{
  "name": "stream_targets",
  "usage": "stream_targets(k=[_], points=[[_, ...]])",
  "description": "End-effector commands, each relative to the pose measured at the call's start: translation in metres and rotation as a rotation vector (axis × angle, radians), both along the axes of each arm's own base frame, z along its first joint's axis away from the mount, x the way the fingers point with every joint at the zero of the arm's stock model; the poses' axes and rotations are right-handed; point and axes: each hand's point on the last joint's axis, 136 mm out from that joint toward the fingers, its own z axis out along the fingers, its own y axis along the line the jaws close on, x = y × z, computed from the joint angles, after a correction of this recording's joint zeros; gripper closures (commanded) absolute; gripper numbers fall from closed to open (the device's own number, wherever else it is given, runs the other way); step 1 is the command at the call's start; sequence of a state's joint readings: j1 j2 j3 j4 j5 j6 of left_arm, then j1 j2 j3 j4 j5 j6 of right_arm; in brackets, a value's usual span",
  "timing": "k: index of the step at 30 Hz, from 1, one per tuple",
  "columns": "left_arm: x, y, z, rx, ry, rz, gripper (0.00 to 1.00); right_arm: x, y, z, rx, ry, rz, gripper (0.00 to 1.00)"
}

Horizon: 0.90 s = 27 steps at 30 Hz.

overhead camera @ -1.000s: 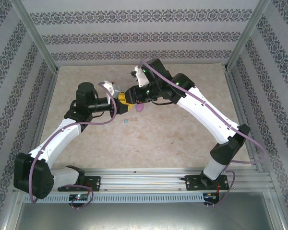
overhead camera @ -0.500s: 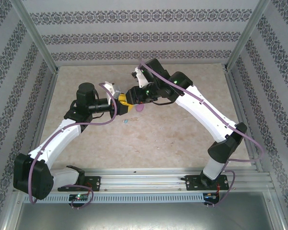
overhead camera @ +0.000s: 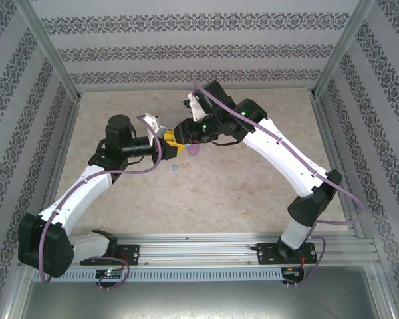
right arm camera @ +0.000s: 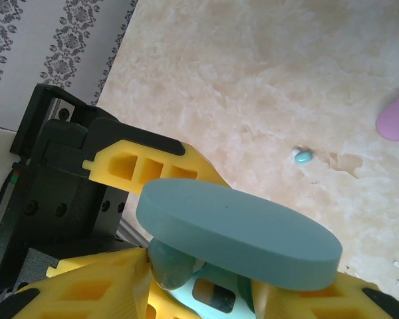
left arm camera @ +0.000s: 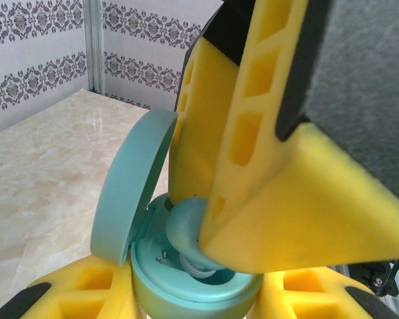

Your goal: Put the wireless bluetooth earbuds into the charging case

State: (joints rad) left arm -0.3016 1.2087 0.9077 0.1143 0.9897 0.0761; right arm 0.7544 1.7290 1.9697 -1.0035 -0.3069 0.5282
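While the left hand (left arm camera: pixel 193 307) clamped the open teal charging case (left arm camera: pixel 216 279), the right hand (right arm camera: pixel 203 292) had its fingers part open around a light blue earbud (left arm camera: pixel 186 229) inside it.

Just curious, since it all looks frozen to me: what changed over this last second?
Very little. The right arm's elbow shifted slightly left in the overhead view. Both hands stayed together at the open blue case, the left hand gripping it and the right hand's fingers opening slightly at a blue earbud in it. The loose blue earbud and pink case on the table stayed put.
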Motion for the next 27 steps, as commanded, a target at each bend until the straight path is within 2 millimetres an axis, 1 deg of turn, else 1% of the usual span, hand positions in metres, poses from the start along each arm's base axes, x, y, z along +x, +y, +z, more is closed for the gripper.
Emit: stream_targets(k=[1, 10, 27], points=[[-0.018, -0.002, 0.04, -0.046, -0.15, -0.053, 0.94, 0.009, -0.02, -0.017, -0.083, 0.04, -0.078, 0.56], [-0.02, -0.001, 0.04, -0.051, -0.148, -0.051, 0.93, 0.014, -0.031, -0.024, -0.11, 0.036, -0.116, 0.55], [-0.02, -0.002, 0.04, -0.055, -0.138, -0.053, 0.94, 0.02, -0.039, -0.023, -0.069, 0.027, -0.154, 0.54]])
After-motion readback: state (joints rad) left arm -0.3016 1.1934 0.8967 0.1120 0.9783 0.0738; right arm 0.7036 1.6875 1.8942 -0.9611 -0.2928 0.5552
